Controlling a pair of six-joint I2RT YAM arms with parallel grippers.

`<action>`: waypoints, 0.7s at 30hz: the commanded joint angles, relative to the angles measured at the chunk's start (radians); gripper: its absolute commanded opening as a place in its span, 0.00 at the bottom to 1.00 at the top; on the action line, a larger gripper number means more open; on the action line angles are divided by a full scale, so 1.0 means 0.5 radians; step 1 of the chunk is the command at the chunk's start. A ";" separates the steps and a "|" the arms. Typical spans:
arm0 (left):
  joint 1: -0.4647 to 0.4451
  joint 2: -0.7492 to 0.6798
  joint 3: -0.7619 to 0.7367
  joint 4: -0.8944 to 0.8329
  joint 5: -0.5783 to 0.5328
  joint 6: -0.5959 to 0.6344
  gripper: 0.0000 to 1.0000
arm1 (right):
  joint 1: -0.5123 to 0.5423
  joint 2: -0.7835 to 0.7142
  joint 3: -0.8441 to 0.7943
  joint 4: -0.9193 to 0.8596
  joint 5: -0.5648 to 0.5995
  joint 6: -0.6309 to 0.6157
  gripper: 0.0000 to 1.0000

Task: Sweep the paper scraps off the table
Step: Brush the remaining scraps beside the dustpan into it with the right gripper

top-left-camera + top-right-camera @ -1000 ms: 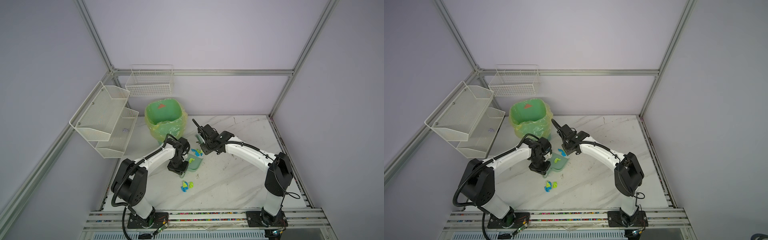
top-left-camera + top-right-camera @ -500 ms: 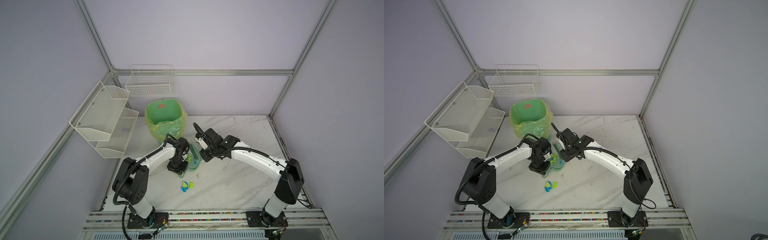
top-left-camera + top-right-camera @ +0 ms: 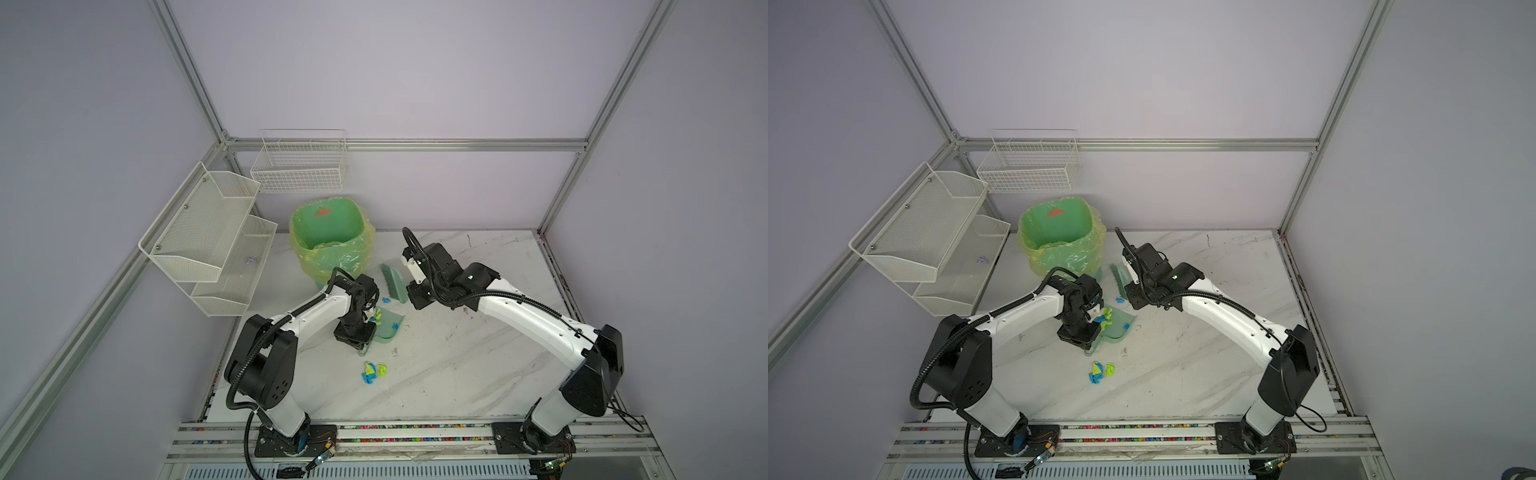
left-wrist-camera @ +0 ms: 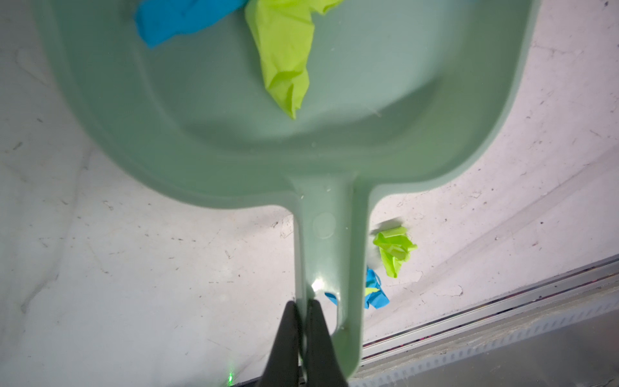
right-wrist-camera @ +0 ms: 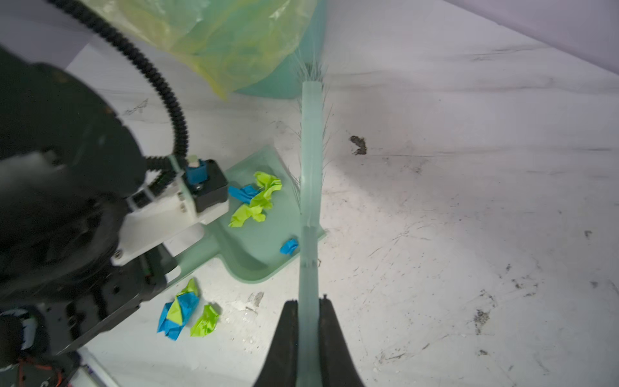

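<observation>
1. Clamps left fingers [image 4: 288, 335] on dustpan [image 4: 201, 117] handle, steadying the catcher.
2. Pinches right fingers [image 5: 330, 335] shut on brush [image 5: 311, 150], poised at dustpan's 12 o'clock.
3. Shows paper scraps [image 5: 256, 197] partly in dustpan, rest on tabletop [image 3: 457, 374] at 6 o'clock.

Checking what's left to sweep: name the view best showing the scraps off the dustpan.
Right wrist view: the loose scraps lie close and unobstructed. Left wrist: partly behind the dustpan handle. Both top views: tiny.

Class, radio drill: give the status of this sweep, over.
Left gripper shut on dustpan handle, right gripper shut on brush. Some paper scraps in the dustpan, a cluster loose on the table by its handle. Dustpan between brush and cluster.
</observation>
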 commanded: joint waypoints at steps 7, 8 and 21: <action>0.019 0.000 0.059 0.030 0.007 0.054 0.00 | 0.001 0.435 0.214 0.166 0.176 -0.267 0.00; 0.017 0.003 0.064 0.036 0.010 0.054 0.00 | 0.001 0.439 0.205 0.189 0.158 -0.290 0.00; 0.056 0.065 0.089 0.045 0.033 0.086 0.00 | 0.132 0.181 -0.114 0.148 -0.131 -0.337 0.00</action>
